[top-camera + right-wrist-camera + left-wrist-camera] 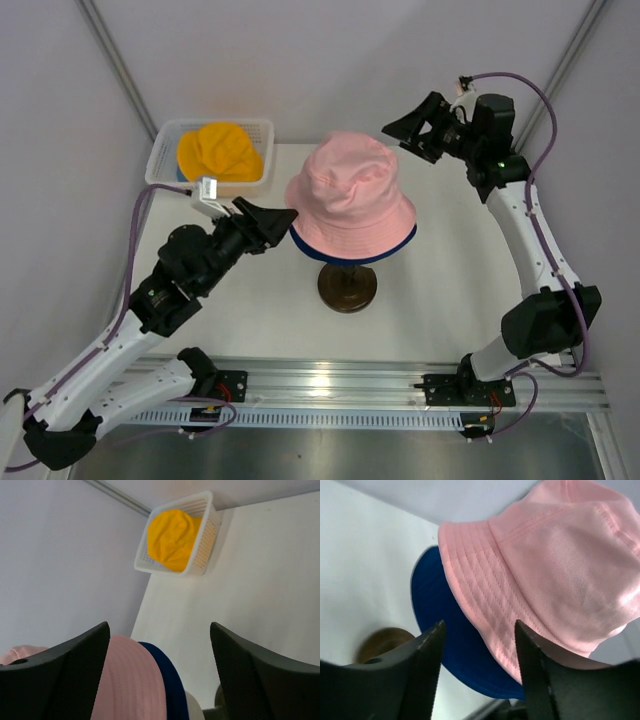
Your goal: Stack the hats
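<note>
Left wrist view: my left gripper (479, 625) stands about half open with nothing between its fingers. It is aimed at the brims at the stack's 9 o'clock, just beside them and, as far as I can tell, not touching. Right in front of it the pink hat (560, 560) sits on top of the dark blue hat (432, 595), whose brim shows below the pink one. Both ride on a stand (348, 285) at the middle of the table (260, 320); that holds the crowns rounded so another hat can nest over them. My right gripper (160, 627) is spread wide and empty, raised off the stack at about 1 o'clock, clear of the pink crown. I judge two hats are stacked and both hands are free for another. Farther out, at 10 o'clock, the yellow hat (220, 150) lies crumpled in the basket (160, 165), so that corner is where I must reach. I can just see the light blue hat under the yellow one in the top external view.
</note>
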`<state>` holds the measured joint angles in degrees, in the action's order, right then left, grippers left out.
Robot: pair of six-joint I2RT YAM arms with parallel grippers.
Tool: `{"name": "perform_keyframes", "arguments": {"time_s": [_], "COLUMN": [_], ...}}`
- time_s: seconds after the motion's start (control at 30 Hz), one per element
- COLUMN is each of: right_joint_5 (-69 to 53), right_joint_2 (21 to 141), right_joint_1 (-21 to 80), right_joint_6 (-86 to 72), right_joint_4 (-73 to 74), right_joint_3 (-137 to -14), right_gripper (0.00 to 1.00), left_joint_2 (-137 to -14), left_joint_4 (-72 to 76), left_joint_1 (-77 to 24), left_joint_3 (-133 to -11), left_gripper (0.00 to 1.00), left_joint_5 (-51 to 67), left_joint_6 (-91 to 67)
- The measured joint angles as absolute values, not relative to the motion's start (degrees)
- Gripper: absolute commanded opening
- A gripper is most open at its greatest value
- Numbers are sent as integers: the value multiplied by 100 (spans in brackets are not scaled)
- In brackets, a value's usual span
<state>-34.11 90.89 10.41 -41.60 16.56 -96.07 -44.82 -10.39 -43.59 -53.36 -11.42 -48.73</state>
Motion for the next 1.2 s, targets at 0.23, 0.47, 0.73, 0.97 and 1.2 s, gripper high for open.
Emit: {"name": "perform_keyframes", "arguments": {"time_s": [0.23,0.47,0.73,0.97,1.2], "right_joint_5": [-3024,-2873,-2943,-3013,-3096], "right_joint_2": [7725,6573,5804,5684,5406], "right_joint_1": [587,613,613,613,613], "right_joint_6": [-3756,-3645,-4359,-4781,-5061], "right_joint_4": [2418,2847,2477,2408,2265], "right_joint_3": [-8639,-8130,-7168,-7013,-6956], "right_gripper": [90,91,88,84,83], "left_joint_2": [-4556,-5041,-5944,-6075,-6128], "left_joint_4": [-1070,-576,429,821,886], "left_joint_1": [-2978,-1914,-1811,-1802,-1798], "left_joint_3": [-5627,-5629,-5588,-5583,-5548], "left_gripper": [78,79,77,67,43], "left_joint_5": [-591,794,2152,2497,2539], "left_joint_6": [-4727,-5214,-6248,-6893,-7286]}}
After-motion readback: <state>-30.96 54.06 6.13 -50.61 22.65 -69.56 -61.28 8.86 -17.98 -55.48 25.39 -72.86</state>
